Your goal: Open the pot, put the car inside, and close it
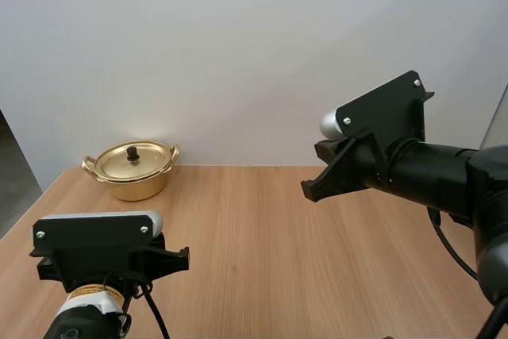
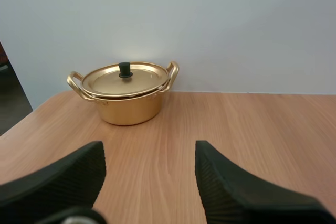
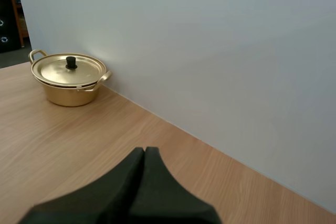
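Pot (image 1: 131,171) sits far left on desk (image 1: 278,260), close to wall. Lid (image 2: 125,80) on, black knob (image 2: 124,69) upright at centre. My left gripper (image 2: 149,156) spread, low over near desk, facing pot, well apart from it. My right gripper (image 3: 144,157) pressed together, raised over right side.

Risks as I judge them:
- Knob small: off-centre pinch slips.
- Low approach clips pot, shoves it toward wall.
- Lid lifted tilted drags pot along.
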